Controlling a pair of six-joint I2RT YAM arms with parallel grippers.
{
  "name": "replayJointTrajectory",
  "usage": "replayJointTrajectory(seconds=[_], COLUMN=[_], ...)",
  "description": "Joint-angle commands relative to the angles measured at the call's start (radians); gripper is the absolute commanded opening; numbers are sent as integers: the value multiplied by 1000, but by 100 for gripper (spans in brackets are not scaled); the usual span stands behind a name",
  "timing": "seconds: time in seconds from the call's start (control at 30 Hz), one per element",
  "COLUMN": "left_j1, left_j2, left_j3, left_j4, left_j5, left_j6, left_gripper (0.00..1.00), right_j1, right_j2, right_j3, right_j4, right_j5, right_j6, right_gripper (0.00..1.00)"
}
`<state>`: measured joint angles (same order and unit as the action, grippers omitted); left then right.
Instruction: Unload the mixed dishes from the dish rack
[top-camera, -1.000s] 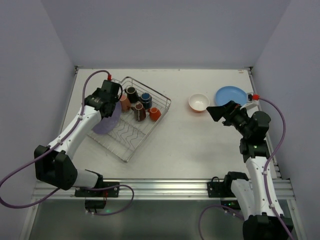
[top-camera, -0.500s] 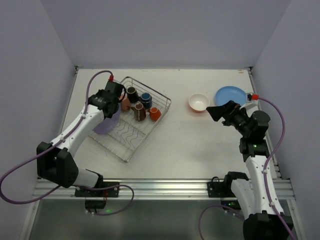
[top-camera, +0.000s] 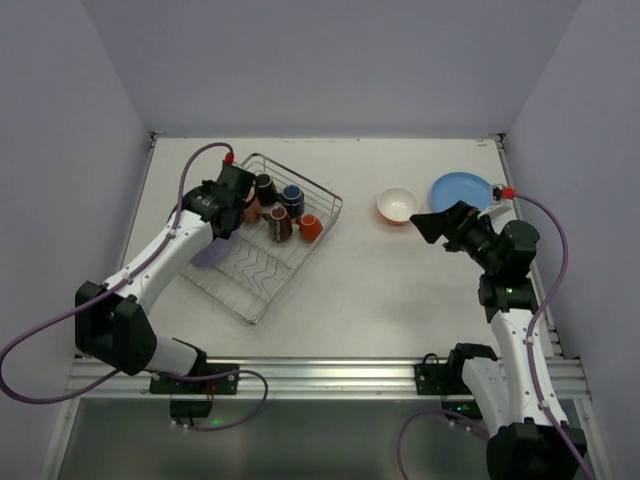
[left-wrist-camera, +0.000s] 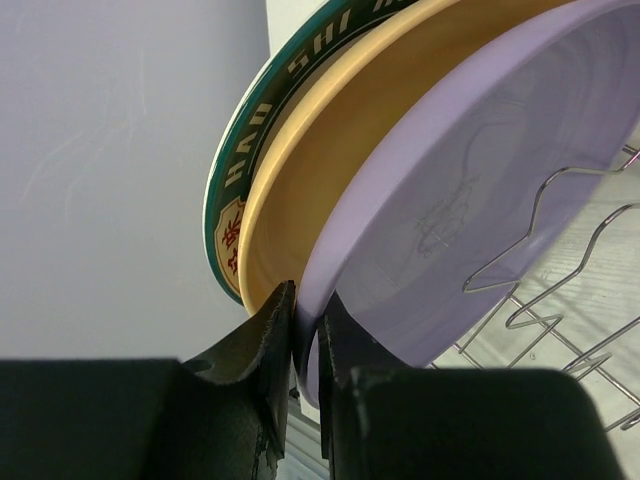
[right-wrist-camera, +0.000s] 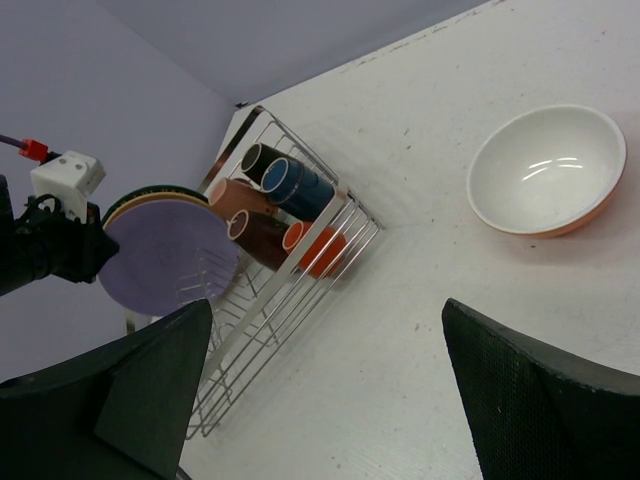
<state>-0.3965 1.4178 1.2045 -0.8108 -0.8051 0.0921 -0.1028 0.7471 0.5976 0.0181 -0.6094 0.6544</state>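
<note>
The dish rack (top-camera: 262, 285) is bare silver metal wire, smooth and bright. The lavender plate (left-wrist-camera: 480, 200) has a smooth, matt to satin face, with faint marks near its centre. The yellow plate (left-wrist-camera: 330, 150) is smooth with a low sheen. The pattern-rimmed plate (left-wrist-camera: 238, 180) carries a printed green band. The orange bowl (right-wrist-camera: 547, 170) is glossy inside and shows sharp highlights. The mugs (right-wrist-camera: 290, 185) look glazed and shiny. The table (right-wrist-camera: 450, 330) is white, matt and lightly speckled. The right gripper (right-wrist-camera: 325, 330) has black fingers (right-wrist-camera: 540, 400) with a finely dotted texture. The left gripper (left-wrist-camera: 305, 320) has black, matt fingers (left-wrist-camera: 250, 360).
</note>
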Motion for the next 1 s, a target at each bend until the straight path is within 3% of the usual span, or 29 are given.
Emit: replayJointTrajectory(seconds=[0.0, 0.47, 0.8, 0.97], left_j1=[-16, -77, -94, -94], left_j2=[-34, -137, -197, -269], left_j3=[38, 90, 156, 171], left_j4=[32, 15, -44, -11], left_j5=[-58, -152, -42, 94], left_j6=[-5, 21, -48, -61], left_gripper=[0, 0, 0, 0], right_j1=[3, 3, 3, 3], right_j2=[6, 24, 26, 28], right_j3=[-2, -12, -15, -19], right_j4=[55, 80, 83, 85], right_j5=[-46, -82, -76, -67], right_j6=[16, 44, 47, 51], right_gripper=[99, 99, 99, 99])
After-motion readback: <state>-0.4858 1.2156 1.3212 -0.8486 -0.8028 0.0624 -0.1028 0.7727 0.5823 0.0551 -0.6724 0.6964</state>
